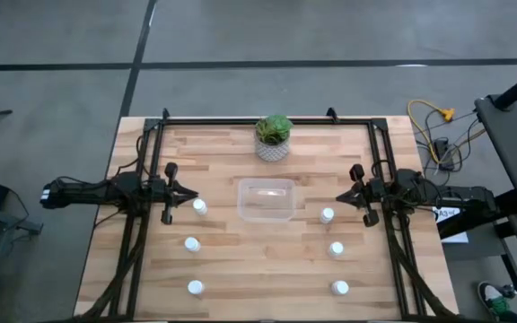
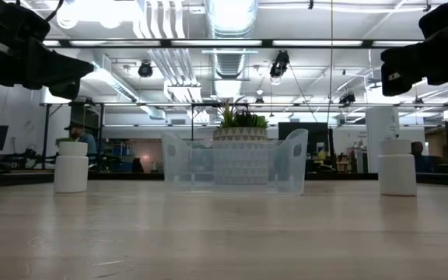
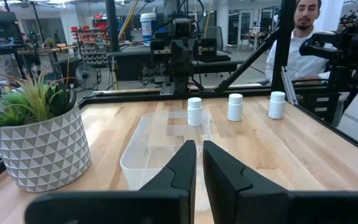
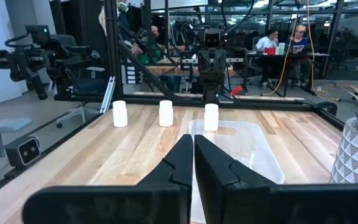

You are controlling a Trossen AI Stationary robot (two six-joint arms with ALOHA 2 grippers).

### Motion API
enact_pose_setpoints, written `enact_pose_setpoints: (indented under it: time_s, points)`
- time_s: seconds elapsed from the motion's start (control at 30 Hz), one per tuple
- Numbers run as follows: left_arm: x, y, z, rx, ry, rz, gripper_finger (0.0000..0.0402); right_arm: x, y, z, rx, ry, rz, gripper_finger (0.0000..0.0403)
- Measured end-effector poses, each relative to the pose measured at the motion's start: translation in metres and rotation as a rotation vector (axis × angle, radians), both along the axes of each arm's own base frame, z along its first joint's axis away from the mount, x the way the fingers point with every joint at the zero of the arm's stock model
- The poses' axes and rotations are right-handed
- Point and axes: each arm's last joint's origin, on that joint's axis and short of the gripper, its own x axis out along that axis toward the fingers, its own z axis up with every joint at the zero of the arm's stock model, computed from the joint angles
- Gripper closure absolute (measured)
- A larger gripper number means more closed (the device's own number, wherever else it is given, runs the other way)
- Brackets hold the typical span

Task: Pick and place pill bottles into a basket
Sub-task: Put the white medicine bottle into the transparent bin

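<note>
Nearest the lens, left wrist view: left gripper (image 3: 199, 163), fingers pressed nearly together on nothing, pointing at the basket. Right wrist view: right gripper (image 4: 193, 160), fingers pressed together, likewise empty.

Table (image 1: 240, 269): light wood, framed by both arms' black rails.

Basket (image 1: 266, 199): clear low-walled tray, mid-table, between the two sets of fingertips and well apart from each; no bottle shows in it.

Potted plant (image 1: 274, 137): white patterned pot beyond the basket, not part of the task.

Pill bottles, six, white, upright, all on the table:
- left-side bottle nearest the fingers (image 1: 199, 207), just beside the left fingertips;
- left middle bottle (image 1: 191, 244) and left far bottle (image 1: 195, 288), farther from them;
- right-side bottle nearest the fingers (image 1: 328, 215), just beside the right fingertips;
- right middle bottle (image 1: 336, 249) and right far bottle (image 1: 339, 288), farther off.

Step, as judged: the start, with no bottle picked. The next move calls for one gripper to spread its fingers, drop over a near bottle and straddle it without tipping it.

View notes: the high view alone gives all six bottles and both arms' spacing. The low view shows the basket's see-through walls and each gripper hanging above table height. Each wrist view shows only the opposite row of three; the left one also shows a person (image 3: 309, 31) beyond the table.
</note>
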Motion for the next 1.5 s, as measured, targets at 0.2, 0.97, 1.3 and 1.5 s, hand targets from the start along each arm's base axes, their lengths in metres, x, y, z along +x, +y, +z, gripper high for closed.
enact_pose_setpoints:
  time_s: [0.2,0.97,1.3,1.5]
  points:
    - [0.0,0.0,0.0,0.0,0.0,0.0,0.0389,0.0,0.0,0.0,0.027,0.002,0.001,0.0394]
    - [0.0,0.0,0.0,0.0,0.0,0.0,0.0389,-0.023,0.002,0.059,-0.137,-0.689,-0.035,0.0394]
    - [0.0,0.0,0.0,0.0,0.0,0.0,0.0389,-0.064,0.002,0.106,-0.217,-1.16,-0.194,0.0394]
    - [0.0,0.0,0.0,0.0,-0.001,0.0,0.0389,-0.083,0.003,0.157,-0.224,-1.209,-0.208,0.0394]
